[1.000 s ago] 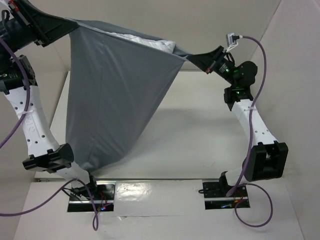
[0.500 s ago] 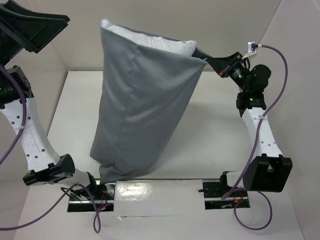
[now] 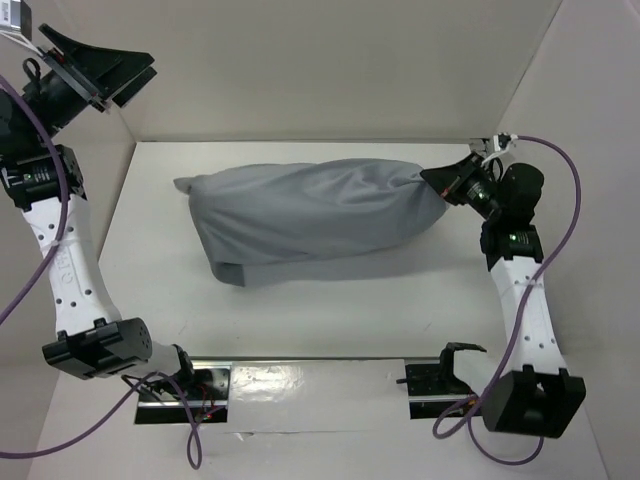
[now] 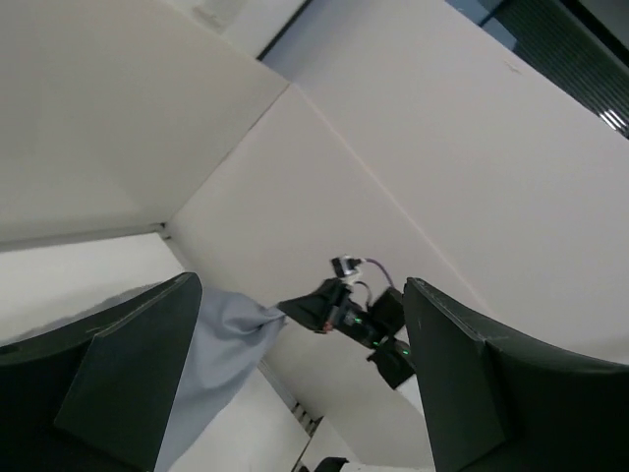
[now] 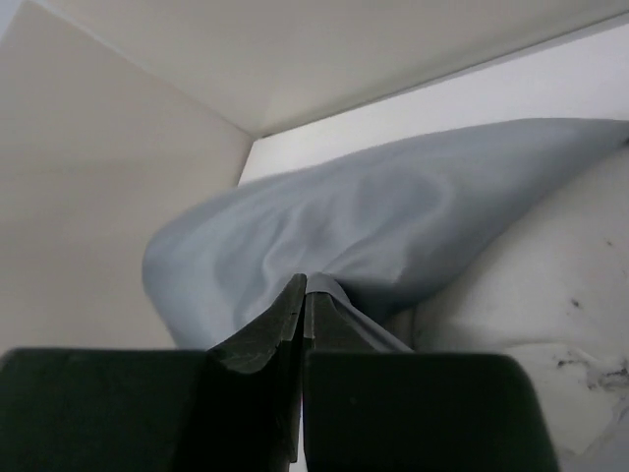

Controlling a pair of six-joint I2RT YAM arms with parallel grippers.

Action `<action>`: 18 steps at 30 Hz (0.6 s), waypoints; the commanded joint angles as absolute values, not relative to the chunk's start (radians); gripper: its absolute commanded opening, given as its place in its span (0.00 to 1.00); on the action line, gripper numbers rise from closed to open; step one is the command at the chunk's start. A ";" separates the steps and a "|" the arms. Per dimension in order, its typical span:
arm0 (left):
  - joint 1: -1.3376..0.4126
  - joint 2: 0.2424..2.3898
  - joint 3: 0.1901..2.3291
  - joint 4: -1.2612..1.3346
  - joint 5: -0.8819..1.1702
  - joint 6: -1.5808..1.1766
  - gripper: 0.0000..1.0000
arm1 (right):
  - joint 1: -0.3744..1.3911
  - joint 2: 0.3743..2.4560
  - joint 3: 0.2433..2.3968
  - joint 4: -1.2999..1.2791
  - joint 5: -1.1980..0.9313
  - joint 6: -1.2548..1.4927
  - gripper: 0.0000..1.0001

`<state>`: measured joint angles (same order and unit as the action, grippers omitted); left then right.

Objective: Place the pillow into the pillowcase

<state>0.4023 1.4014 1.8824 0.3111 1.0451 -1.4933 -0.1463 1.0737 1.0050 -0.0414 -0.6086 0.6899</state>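
Change: the pillowcase [image 3: 310,215], stretched in the air between both grippers a second ago and hanging upright half a second ago, has dropped and now stretches lengthwise over the table [image 3: 330,310]; the left gripper [image 3: 125,78] has let go of it and stays high at the far left.
Pillowcase: grey and wrinkled, bulging full along its length, its long axis running left to right across the middle of the table; the left end is folded and loose, the right end is drawn to a narrow point.
Pillow [image 5: 531,324]: hidden from the top camera by the grey cloth; in the right wrist view a soft white surface with faint dark specks shows just under the grey cloth, beside the fingers.
Left gripper: high at the far left near the wall [image 3: 330,70], well apart from the pillowcase, fingers spread wide with nothing between them.
Right gripper [image 3: 432,180]: well above the table at the right end of the pillowcase, fingers pressed together and pinching the gathered grey corner, which runs taut from the tips into the bulk of the cloth.
Left wrist view: looks between its own spread fingers across to the right gripper and the pinched grey corner.
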 commanded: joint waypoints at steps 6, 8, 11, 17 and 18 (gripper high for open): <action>0.341 1.325 1.711 -0.118 1.037 -1.152 0.96 | -0.091 0.960 1.005 -0.568 -0.381 0.580 0.43; 0.308 1.325 1.645 -0.262 1.006 -0.998 0.96 | -0.091 0.974 1.005 -0.764 -0.193 0.580 0.72; 0.261 1.351 1.614 -0.587 0.797 -0.801 0.95 | -0.091 0.944 0.974 -0.859 -0.045 0.615 0.77; 0.167 1.344 1.454 -0.764 0.448 -0.640 0.94 | -0.091 0.870 0.949 -0.789 -0.133 0.609 0.77; 0.151 1.330 1.419 -0.773 0.392 -0.626 0.94 | -0.091 0.880 0.959 -0.749 -0.167 0.577 0.78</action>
